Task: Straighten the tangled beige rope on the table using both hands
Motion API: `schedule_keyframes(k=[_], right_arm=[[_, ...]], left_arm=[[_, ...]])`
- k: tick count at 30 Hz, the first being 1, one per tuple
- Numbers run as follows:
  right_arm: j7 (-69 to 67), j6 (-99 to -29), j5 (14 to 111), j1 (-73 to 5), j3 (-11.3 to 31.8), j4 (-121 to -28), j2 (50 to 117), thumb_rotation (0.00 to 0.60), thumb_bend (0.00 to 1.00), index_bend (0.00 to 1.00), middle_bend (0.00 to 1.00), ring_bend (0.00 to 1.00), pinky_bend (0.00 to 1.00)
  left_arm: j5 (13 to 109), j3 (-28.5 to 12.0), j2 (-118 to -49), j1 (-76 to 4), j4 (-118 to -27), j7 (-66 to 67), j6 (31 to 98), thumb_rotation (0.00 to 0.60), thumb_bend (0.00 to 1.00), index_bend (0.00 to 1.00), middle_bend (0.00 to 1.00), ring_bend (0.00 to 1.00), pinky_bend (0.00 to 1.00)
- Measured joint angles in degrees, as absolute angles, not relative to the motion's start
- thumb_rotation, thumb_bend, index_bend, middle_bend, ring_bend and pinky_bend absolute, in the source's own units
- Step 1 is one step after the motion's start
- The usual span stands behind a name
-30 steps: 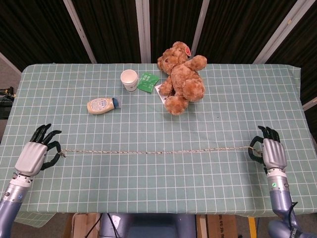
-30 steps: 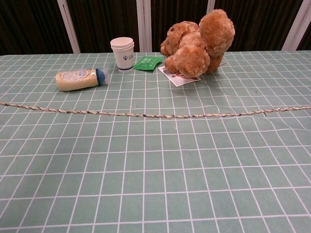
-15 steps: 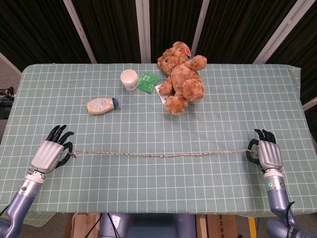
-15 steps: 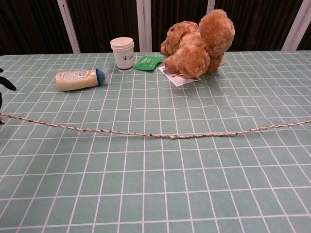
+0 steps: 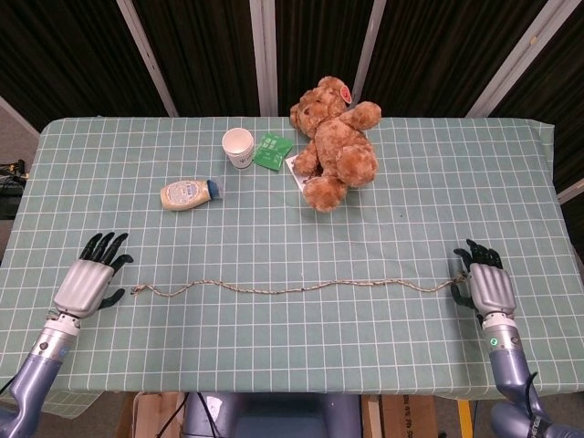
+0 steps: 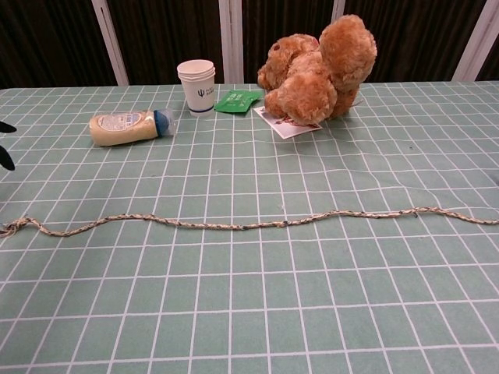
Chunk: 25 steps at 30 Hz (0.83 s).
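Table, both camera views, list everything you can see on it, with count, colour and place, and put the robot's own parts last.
Table: one, green checked cloth.
Rope: one, beige, stretched across the near part, slightly wavy.
Teddy bear: one, brown, far middle.
Paper cup: one, white, left of the bear.
Green packet: one, between cup and bear.
Bottle: one, cream with blue cap, lying left of centre.
Left hand: open, beside the rope's left end.
Right hand: at the rope's right end; grip unclear.

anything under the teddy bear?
A white card or paper pokes out from under the teddy bear at its front-left edge, lying on the table. How far it runs beneath, and whether anything else lies there, is covered by the bear.
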<state>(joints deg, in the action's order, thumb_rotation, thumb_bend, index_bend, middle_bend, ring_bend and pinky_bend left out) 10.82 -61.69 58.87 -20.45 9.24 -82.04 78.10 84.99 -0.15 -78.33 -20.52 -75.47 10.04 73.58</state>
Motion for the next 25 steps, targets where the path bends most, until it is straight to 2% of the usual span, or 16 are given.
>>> schedule_keyframes(k=[3, 9, 13, 19, 25], right_arm=[[11.67, -61.55, 58.03, -20.45, 9.27, -83.00, 77.50, 0.600, 0.35, 0.00, 0.00, 0.00, 0.00], [11.75, -62.92, 57.25, -19.84, 9.93, -85.61, 75.93, 0.600, 0.34, 0.00, 0.00, 0.00, 0.00], [10.57, -65.63, 58.70, -18.74, 10.28, -88.05, 74.18, 0.600, 0.34, 0.00, 0.00, 0.00, 0.00], [7.35, -73.31, 66.16, -15.41, 9.48, -90.85, 71.63, 0.600, 0.34, 0.00, 0.00, 0.00, 0.00], [4.06, -81.44, 75.93, -11.21, 6.51, -91.48, 69.08, 0.600, 0.34, 0.00, 0.00, 0.00, 0.00]], left_arm=[[84.45, -0.42, -77.38, -20.19, -76.19, 10.42, 73.68, 0.600, 0.21, 0.21, 0.00, 0.00, 0.00], [83.80, -1.14, -74.89, -19.11, -79.01, 9.66, 75.39, 0.600, 0.19, 0.17, 0.00, 0.00, 0.00], [83.62, -1.44, -72.71, -17.24, -83.93, 6.86, 78.28, 0.600, 0.19, 0.14, 0.00, 0.00, 0.00], [84.48, -0.23, -69.27, -12.21, -91.35, 3.45, 84.74, 0.600, 0.19, 0.07, 0.00, 0.00, 0.00], [88.05, 1.27, -67.18, -7.69, -92.49, 2.79, 91.45, 0.600, 0.17, 0.05, 0.00, 0.00, 0.00]])
